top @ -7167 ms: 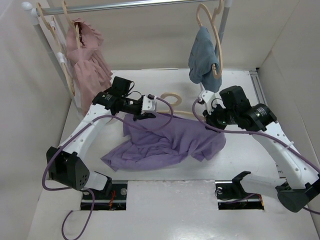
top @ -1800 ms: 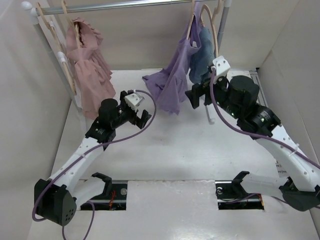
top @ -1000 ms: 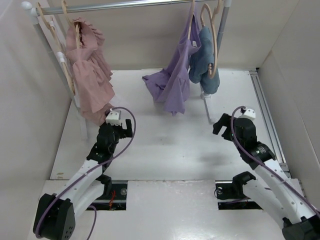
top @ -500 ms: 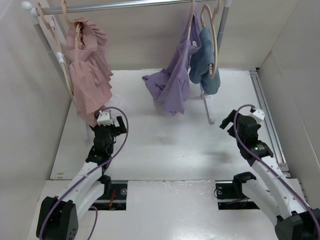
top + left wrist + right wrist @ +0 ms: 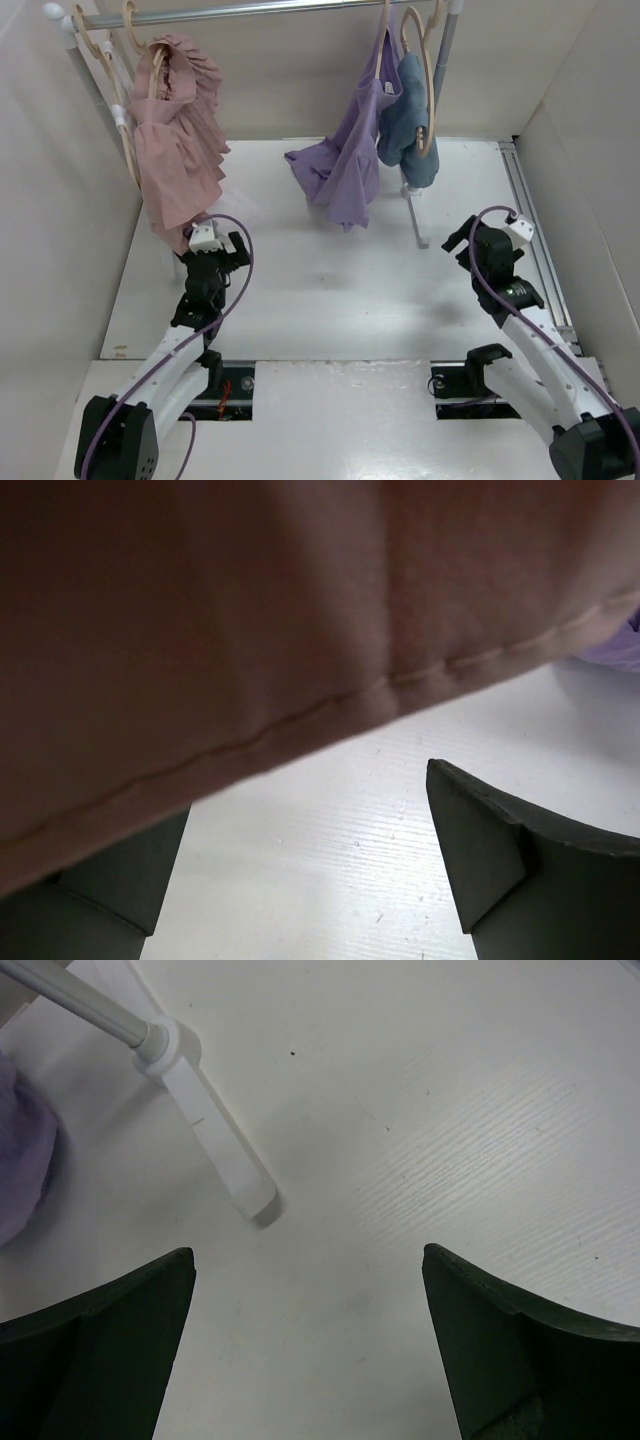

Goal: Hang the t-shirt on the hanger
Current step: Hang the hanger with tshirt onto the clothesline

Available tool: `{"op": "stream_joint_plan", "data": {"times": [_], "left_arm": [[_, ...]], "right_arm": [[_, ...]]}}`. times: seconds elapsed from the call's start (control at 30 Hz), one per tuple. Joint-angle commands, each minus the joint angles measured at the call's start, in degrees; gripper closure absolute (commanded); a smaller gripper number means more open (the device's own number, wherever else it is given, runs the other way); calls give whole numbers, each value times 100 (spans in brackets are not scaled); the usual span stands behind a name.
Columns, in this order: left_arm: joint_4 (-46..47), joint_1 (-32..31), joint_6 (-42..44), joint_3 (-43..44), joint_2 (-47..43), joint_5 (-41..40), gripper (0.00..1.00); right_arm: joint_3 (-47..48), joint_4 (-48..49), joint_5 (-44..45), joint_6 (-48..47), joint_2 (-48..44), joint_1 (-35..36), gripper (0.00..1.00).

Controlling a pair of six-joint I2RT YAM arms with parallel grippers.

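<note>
The lavender t-shirt [image 5: 350,150] hangs at the right of the rail, draped over the hanger, of which only the pale hook [image 5: 384,22] shows above the fabric. Its hem reaches down towards the table. My left gripper [image 5: 215,242] sits low at the left, open, right under the hem of the pink garment, and holds nothing. In the left wrist view that gripper [image 5: 310,800] has bare table between its fingers [image 5: 500,860]. My right gripper [image 5: 462,238] is open and empty at the right, and its wrist view [image 5: 305,1255] shows a sliver of t-shirt [image 5: 20,1160] at the left edge.
A dusty-pink garment [image 5: 180,150] [image 5: 250,610] hangs at the rail's left, touching my left wrist area. A light-blue garment [image 5: 408,130] on its own hanger hangs beside the t-shirt. The white rack foot [image 5: 415,220] [image 5: 215,1140] stands ahead of the right gripper. Walls close in left, right and behind.
Both arms have moved apart and lower down with open jaws. The left gripper has slid under the pink garment, which has shifted slightly. The t-shirt hangs still.
</note>
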Motion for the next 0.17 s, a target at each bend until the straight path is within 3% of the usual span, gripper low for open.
{"op": "stream_joint_plan", "data": {"times": [0.0, 0.13], "left_arm": [[279, 16, -82, -22, -101, -39, 0], [279, 16, -82, -22, -101, -39, 0]], "right_arm": [[441, 13, 139, 173, 77, -33, 0], [608, -101, 139, 173, 191, -33, 0]]}}
